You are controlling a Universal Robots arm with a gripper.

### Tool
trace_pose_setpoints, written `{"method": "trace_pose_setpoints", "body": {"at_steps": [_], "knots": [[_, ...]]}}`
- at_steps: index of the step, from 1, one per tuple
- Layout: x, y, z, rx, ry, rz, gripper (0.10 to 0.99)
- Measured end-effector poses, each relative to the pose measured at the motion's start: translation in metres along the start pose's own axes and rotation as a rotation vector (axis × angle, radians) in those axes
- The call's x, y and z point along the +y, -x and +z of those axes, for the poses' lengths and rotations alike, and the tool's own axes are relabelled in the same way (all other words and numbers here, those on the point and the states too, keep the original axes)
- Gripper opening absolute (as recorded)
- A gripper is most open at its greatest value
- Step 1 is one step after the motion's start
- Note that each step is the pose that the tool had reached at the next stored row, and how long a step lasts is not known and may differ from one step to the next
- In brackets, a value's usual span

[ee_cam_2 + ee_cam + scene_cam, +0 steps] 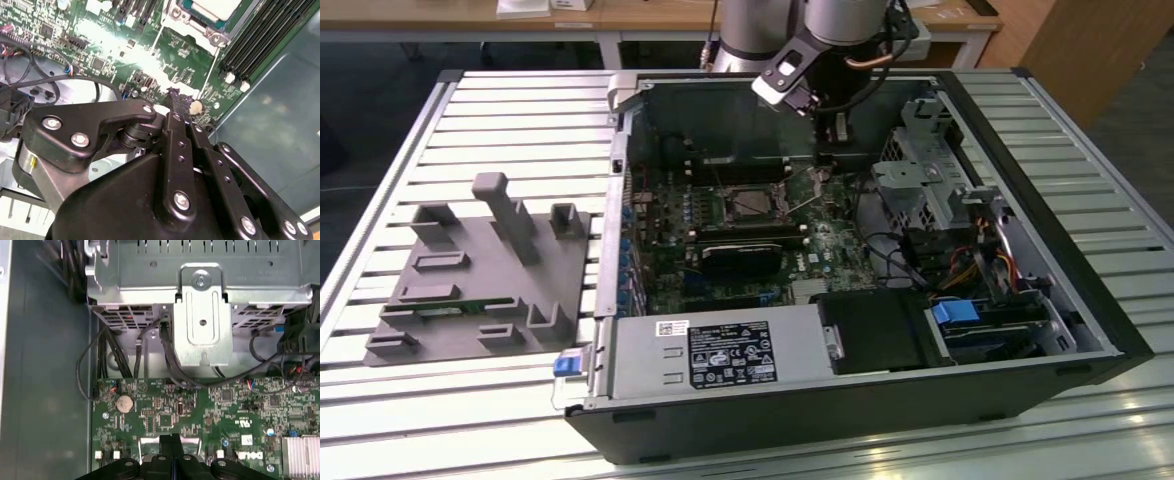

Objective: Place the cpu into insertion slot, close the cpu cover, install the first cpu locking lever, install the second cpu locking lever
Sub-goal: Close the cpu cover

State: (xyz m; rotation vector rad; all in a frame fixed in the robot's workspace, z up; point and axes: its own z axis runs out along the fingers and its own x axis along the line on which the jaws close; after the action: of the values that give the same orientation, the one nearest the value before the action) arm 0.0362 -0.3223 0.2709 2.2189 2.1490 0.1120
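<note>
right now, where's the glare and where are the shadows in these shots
Second wrist view: a white glare patch washes out part of the circuit board. Exterior view: the slatted table shines brightly along the picture's lower edge, while the case's back wall sits in shade under the arm. First wrist view: the light is even, with a mild sheen on the metal bracket.

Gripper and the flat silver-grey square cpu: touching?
Apart. In the second wrist view the black gripper ends over the green motherboard, and a clear stretch of board separates it from the flat silver-grey square cpu.
</note>
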Motion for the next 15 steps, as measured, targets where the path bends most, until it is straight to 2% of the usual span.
{"method": "trace_pose_setpoints", "body": {"at_steps": [4,11,15], "knots": [[0.0066,-0.0003,0.0007,-0.0003,-0.001,0.0,0.106],[0.0105,-0.0004,0.0053,-0.0002,-0.002,0.0,0.106],[0.014,-0.0005,0.0096,-0.0004,-0.007,0.0,0.106]]}}
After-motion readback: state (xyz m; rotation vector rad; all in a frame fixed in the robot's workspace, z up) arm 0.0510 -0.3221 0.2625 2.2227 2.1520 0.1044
